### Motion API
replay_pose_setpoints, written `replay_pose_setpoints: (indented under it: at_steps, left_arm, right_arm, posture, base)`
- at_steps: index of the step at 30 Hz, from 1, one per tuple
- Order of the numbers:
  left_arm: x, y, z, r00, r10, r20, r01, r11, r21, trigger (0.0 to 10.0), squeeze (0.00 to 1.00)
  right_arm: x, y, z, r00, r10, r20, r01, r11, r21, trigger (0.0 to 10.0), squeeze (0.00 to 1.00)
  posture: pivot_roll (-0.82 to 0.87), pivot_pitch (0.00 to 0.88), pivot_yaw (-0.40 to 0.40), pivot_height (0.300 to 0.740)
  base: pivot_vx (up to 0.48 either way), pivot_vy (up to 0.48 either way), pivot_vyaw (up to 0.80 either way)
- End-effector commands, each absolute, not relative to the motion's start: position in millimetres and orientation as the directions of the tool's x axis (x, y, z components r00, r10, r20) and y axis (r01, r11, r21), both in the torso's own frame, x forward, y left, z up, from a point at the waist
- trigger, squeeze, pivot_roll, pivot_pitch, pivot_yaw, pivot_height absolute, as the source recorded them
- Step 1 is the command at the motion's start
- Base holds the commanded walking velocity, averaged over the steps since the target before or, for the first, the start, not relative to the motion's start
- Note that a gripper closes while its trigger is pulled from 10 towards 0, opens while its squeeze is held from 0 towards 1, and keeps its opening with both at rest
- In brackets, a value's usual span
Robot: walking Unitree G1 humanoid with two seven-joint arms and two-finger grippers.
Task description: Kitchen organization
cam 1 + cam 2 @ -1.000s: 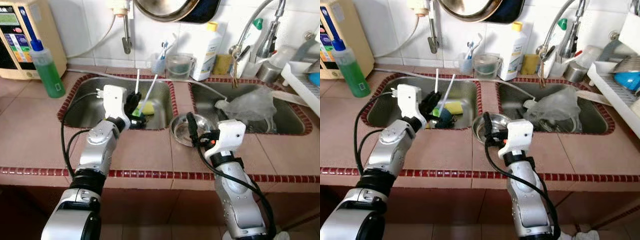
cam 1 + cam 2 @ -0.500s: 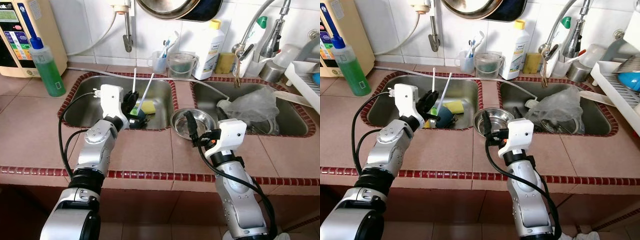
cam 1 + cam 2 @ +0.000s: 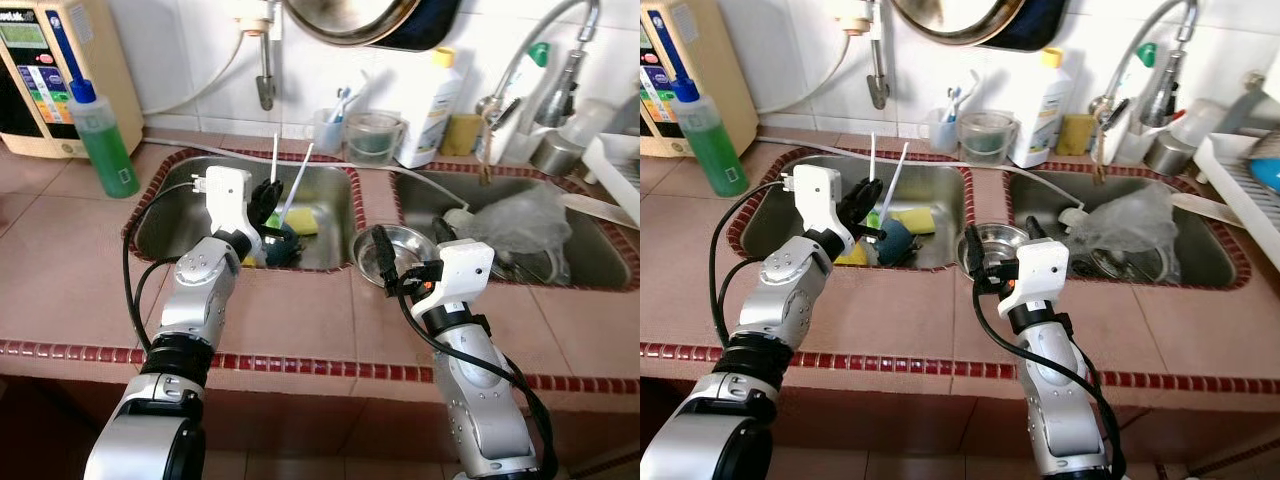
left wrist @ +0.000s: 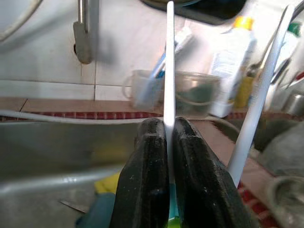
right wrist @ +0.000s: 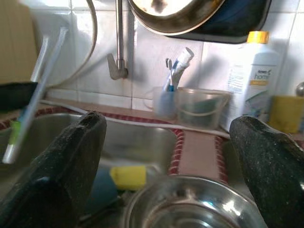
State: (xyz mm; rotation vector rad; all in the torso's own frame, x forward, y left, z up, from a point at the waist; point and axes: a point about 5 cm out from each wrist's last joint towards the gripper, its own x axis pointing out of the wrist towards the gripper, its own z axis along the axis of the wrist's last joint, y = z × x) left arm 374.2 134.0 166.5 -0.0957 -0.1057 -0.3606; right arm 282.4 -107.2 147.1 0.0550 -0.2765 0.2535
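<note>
Your left gripper [image 4: 169, 142] pinches a thin, light, probably slippery white stick [image 4: 169, 57] over the left sink [image 3: 180, 205]; grip low. Right gripper [image 5: 166, 156] is spread.

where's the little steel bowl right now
The steel bowl sits on the tiled divider between the two sinks, just ahead of the open right gripper, with the yellow sponge in the left sink beside it.
</note>
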Motion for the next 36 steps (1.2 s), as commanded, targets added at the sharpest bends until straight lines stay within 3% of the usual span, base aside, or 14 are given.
replay_pose_setpoints:
  at_steps: [1, 13, 25, 36]
  left_arm:
    - [376.0, 123.4, 172.0, 0.920, -0.369, 0.133, 0.381, 0.921, -0.081, 10.0, 0.00]
    - [376.4, 122.3, 172.5, 0.922, -0.364, 0.130, 0.378, 0.919, -0.108, 10.0, 0.00]
    - [378.5, 133.0, 170.8, 0.915, -0.397, 0.076, 0.398, 0.918, 0.002, 10.0, 0.00]
    - [372.9, 116.8, 147.3, 0.872, -0.484, -0.073, 0.490, 0.863, 0.121, 10.0, 0.00]
  right_arm:
    - [282.8, -113.9, 152.3, 0.928, 0.231, 0.293, -0.245, 0.970, 0.009, 10.0, 0.00]
    - [280.6, -111.7, 151.3, 0.931, 0.244, 0.272, -0.261, 0.965, 0.029, 10.0, 0.00]
    - [243.8, -110.3, 138.9, 0.904, 0.409, 0.122, -0.418, 0.907, 0.052, 10.0, 0.00]
    - [222.3, -112.2, 141.3, 0.868, 0.493, 0.058, -0.496, 0.859, 0.124, 10.0, 0.00]
  posture:
    - [-0.05, 0.000, -0.034, 0.740]
    - [-0.06, 0.000, -0.029, 0.740]
    - [-0.06, 0.005, -0.018, 0.740]
    - [-0.07, 0.019, -0.004, 0.740]
  base:
    - [0.311, 0.000, 0.00]
    - [0.099, 0.000, 0.00]
    - [0.000, 0.000, 0.00]
    - [0.000, 0.000, 0.00]
